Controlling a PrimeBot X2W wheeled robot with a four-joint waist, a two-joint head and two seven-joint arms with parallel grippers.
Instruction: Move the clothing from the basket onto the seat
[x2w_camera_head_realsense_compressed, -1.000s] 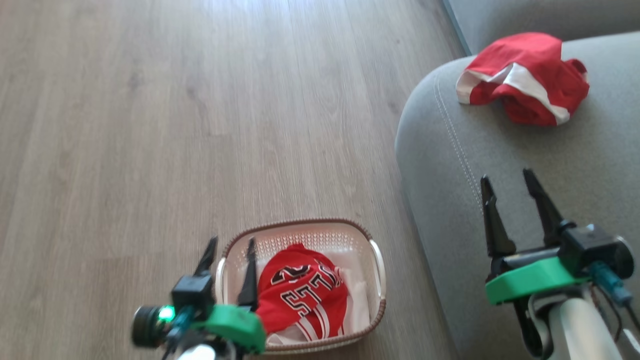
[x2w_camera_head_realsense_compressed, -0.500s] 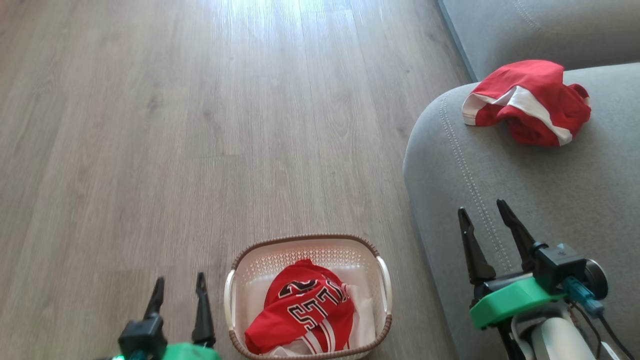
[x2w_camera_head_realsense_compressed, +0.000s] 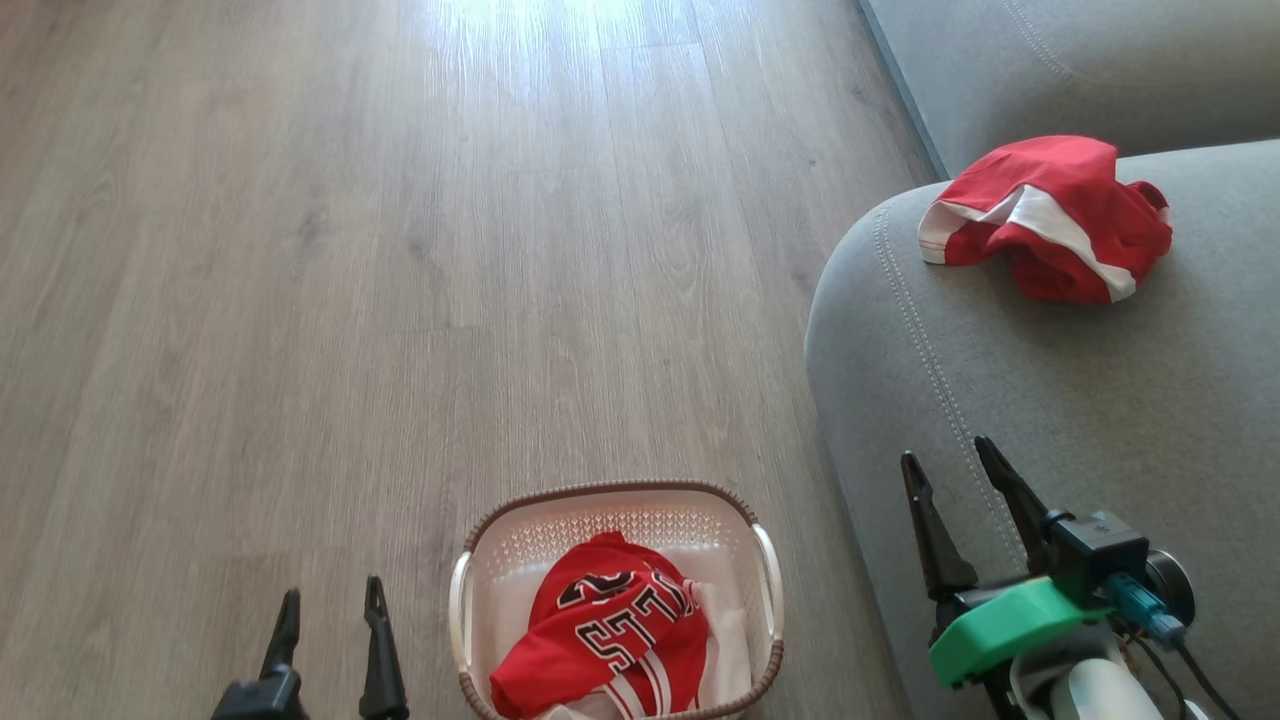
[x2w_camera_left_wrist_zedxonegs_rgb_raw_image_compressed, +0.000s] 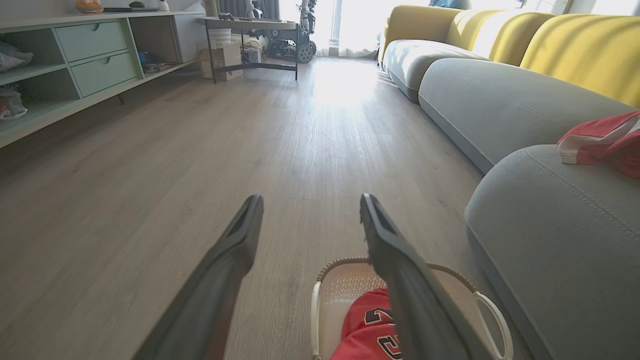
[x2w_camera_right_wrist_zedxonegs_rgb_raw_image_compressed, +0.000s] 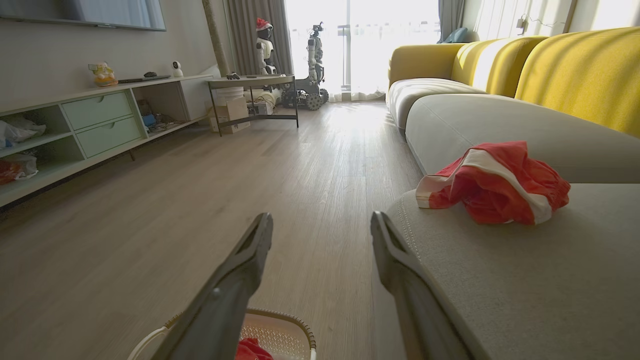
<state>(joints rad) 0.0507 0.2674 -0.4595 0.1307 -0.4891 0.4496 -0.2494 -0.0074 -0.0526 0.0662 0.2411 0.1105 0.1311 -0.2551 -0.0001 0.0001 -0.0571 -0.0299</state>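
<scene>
A cream basket (x2w_camera_head_realsense_compressed: 768, 570) with a brown rim stands on the wood floor at the bottom middle of the head view, and a crumpled red jersey (x2w_camera_head_realsense_compressed: 605, 630) with black-and-white lettering lies inside it. Red shorts (x2w_camera_head_realsense_compressed: 1045, 215) with white bands lie bunched on the grey seat (x2w_camera_head_realsense_compressed: 1080, 400) at the right. My left gripper (x2w_camera_head_realsense_compressed: 330, 600) is open and empty above the floor, left of the basket. Over the seat's front edge my right gripper (x2w_camera_head_realsense_compressed: 945, 460) hangs open, nothing between its fingers. The wrist views show the basket (x2w_camera_left_wrist_zedxonegs_rgb_raw_image_compressed: 492, 315), the jersey (x2w_camera_left_wrist_zedxonegs_rgb_raw_image_compressed: 367, 330) and the shorts (x2w_camera_right_wrist_zedxonegs_rgb_raw_image_compressed: 492, 182).
A second grey sofa section (x2w_camera_head_realsense_compressed: 1050, 60) lies behind the seat, with yellow back cushions (x2w_camera_right_wrist_zedxonegs_rgb_raw_image_compressed: 580, 70). Along the left wall runs a low shelf unit with green drawers (x2w_camera_right_wrist_zedxonegs_rgb_raw_image_compressed: 100, 122). A dark table (x2w_camera_right_wrist_zedxonegs_rgb_raw_image_compressed: 250, 82) and another robot (x2w_camera_right_wrist_zedxonegs_rgb_raw_image_compressed: 315, 65) stand far off by the window.
The head view has shifted, so the basket and seat sit lower in it. My left gripper has drawn back from over the basket's left rim to above the floor beside it. My right gripper has pulled back.
</scene>
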